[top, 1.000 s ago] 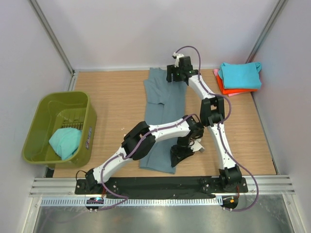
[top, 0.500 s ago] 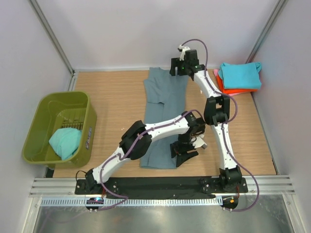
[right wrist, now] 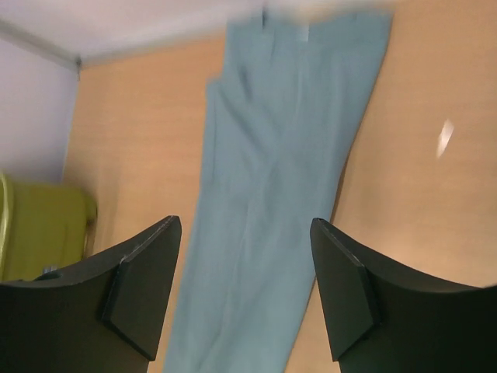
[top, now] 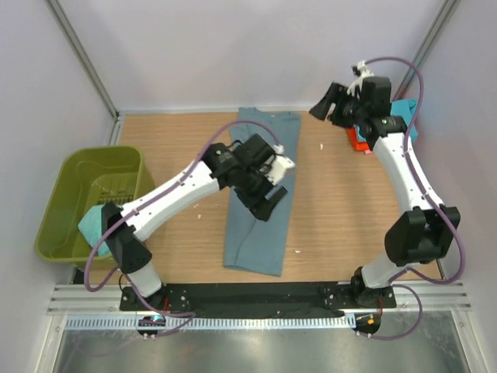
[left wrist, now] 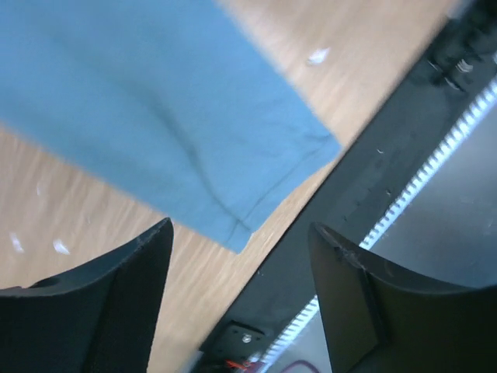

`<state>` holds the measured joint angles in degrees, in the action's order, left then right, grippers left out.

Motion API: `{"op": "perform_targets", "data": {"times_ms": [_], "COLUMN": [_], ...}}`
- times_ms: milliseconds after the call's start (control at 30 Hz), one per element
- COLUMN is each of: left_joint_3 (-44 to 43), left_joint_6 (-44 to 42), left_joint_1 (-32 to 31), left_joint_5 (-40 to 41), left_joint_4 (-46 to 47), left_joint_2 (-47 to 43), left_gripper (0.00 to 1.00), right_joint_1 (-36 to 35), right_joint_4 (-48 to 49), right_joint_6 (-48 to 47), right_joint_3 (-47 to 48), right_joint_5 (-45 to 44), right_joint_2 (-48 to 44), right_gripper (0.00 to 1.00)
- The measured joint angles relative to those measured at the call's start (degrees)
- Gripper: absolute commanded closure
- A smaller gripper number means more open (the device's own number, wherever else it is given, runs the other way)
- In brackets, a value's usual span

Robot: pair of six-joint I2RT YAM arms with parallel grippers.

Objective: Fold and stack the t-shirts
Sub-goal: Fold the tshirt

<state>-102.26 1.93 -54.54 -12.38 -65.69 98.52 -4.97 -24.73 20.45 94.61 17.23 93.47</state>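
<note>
- Behind the right arm (top: 397, 159), you see only scraps of the far-right-corner stack: a turquoise t-shirt (top: 407, 110) and an orange t-shirt (top: 357, 141).
- The left arm (top: 175, 194) hides the middle of the slate blue-grey t-shirt (top: 252, 241) and part of the balled turquoise t-shirt (top: 89, 224) in the tub (top: 101, 155).
- Your left wrist view is blurred; the shirt runs off its top and left.
- The white flecks (top: 322, 145) on the surface are too small to identify.

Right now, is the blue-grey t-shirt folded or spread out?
Partly folded: the blue-grey t-shirt lies as a long narrow strip with overlapping layers, not yet folded crosswise.
</note>
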Motion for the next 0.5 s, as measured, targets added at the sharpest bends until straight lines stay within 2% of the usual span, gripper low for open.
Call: {"op": "perform_targets", "data": {"times_ms": [67, 167, 267, 500], "left_joint_3": [6.8, 16.6, 25.9, 45.6], "left_joint_6": [3.7, 9.2, 14.0, 24.0], "left_joint_1": [5.9, 14.9, 19.7, 25.0], "left_joint_5": [-0.2, -0.9, -3.0, -10.8], "left_joint_4": [2.0, 4.2, 6.1, 10.5], "left_joint_2": [-2.8, -3.4, -3.6, -9.3], "left_gripper": [0.32, 0.34, 0.37, 0.38], "right_joint_1": [-0.6, -3.4, -7.0, -10.2], "right_joint_4": [0.3, -1.1, -3.1, -4.2], "right_joint_6": [3.9, 8.7, 12.0, 15.5], "right_joint_3": [-12.0, -28.3, -40.7, -53.8], "right_joint_5": [3.0, 6.7, 9.5, 16.1], "right_joint_2": [-5.5, -9.2, -11.1, -17.4], "right_gripper": [0.27, 0.27, 0.26, 0.27]}}
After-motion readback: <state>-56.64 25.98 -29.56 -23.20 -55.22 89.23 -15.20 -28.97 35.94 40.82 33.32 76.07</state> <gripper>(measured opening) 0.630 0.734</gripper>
